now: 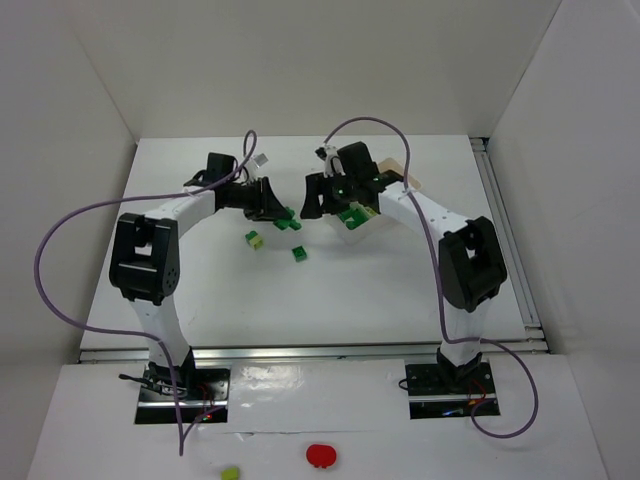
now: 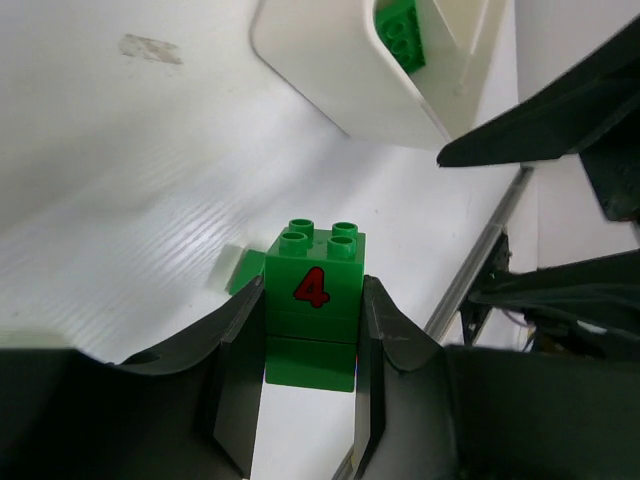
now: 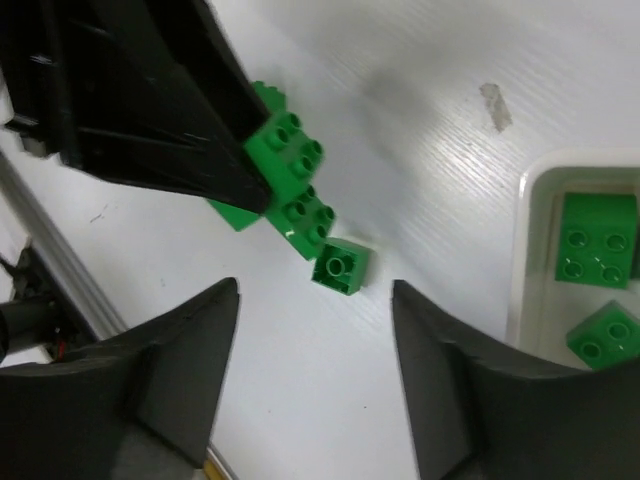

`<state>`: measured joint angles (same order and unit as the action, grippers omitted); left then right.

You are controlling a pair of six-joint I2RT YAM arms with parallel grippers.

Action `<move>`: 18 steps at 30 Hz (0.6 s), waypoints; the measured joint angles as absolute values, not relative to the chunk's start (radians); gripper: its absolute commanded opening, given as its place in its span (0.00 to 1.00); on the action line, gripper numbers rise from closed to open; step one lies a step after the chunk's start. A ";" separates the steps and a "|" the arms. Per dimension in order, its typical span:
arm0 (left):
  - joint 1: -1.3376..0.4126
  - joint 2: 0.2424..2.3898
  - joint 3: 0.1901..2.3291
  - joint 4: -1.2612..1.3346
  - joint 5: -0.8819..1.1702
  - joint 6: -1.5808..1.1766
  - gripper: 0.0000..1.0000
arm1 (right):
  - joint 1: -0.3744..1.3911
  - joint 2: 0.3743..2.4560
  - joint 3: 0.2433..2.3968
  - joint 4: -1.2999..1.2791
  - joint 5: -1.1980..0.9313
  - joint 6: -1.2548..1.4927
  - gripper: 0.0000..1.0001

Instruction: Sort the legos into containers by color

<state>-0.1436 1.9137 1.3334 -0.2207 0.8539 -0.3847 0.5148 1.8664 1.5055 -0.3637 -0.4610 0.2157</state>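
Green lego (image 2: pixel 318 255) clamped in left pincer (image 2: pixel 313 300), right pincer (image 3: pixel 312 290) wide; I should centre over tray (image 2: pixel 330 70) green compartment before releasing.

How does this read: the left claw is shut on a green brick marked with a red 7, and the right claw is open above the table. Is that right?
Not quite. The left wrist view shows that the green brick in the shut left claw is marked with a red 4, not a 7. The right claw is indeed open above the table.
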 measured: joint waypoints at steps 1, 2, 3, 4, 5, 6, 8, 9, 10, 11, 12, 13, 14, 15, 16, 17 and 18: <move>-0.141 1.905 1.338 -0.237 0.835 -0.396 0.00 | 0.520 1.865 1.505 -0.368 -0.437 0.218 0.77; -0.136 1.896 1.344 -0.252 0.809 -0.406 0.00 | 0.530 1.865 1.503 -0.375 -0.410 0.219 0.81; -0.130 1.887 1.350 -0.263 0.782 -0.421 0.00 | 0.543 1.865 1.499 -0.379 -0.387 0.219 0.83; -0.120 1.877 1.359 -0.279 0.751 -0.429 0.00 | 0.562 1.865 1.494 -0.387 -0.363 0.216 0.84; -0.112 1.869 1.368 -0.300 0.709 -0.439 0.00 | 0.583 1.865 1.488 -0.393 -0.337 0.218 0.84; -0.102 1.857 1.377 -0.311 0.680 -0.446 0.00 | 0.604 1.865 1.483 -0.398 -0.311 0.220 0.86; -0.086 1.830 1.390 -0.345 0.601 -0.454 0.00 | 0.651 1.869 1.471 -0.412 -0.252 0.231 0.86; -0.081 1.815 1.390 -0.355 0.566 -0.458 0.00 | 0.674 1.873 1.469 -0.414 -0.221 0.239 0.86; -0.078 1.798 1.389 -0.368 0.534 -0.465 0.00 | 0.697 1.881 1.465 -0.412 -0.187 0.248 0.86; -0.077 1.782 1.386 -0.377 0.511 -0.472 0.00 | 0.716 1.891 1.464 -0.413 -0.163 0.255 0.86; -0.077 1.766 1.385 -0.389 0.487 -0.476 0.00 | 0.733 1.906 1.464 -0.412 -0.138 0.265 0.86; -0.077 1.751 1.384 -0.395 0.469 -0.479 0.00 | 0.743 1.921 1.464 -0.412 -0.123 0.270 0.86; -0.077 1.740 1.383 -0.399 0.455 -0.479 0.00 | 0.750 1.940 1.465 -0.411 -0.105 0.276 0.86; -0.076 1.732 1.383 -0.402 0.445 -0.479 0.00 | 0.754 1.962 1.466 -0.412 -0.090 0.281 0.86; -0.075 1.727 1.383 -0.405 0.438 -0.479 0.00 | 0.754 1.986 1.468 -0.413 -0.072 0.285 0.84; -0.075 1.726 1.383 -0.411 0.430 -0.478 0.00 | 0.756 2.012 1.472 -0.413 -0.056 0.290 0.83; -0.074 1.725 1.383 -0.418 0.425 -0.478 0.00 | 0.759 2.038 1.475 -0.413 -0.035 0.293 0.81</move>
<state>-0.0738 1.7252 1.3834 -0.4179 0.4252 -0.4778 0.7593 2.0384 1.4750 -0.4129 -0.0353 0.2928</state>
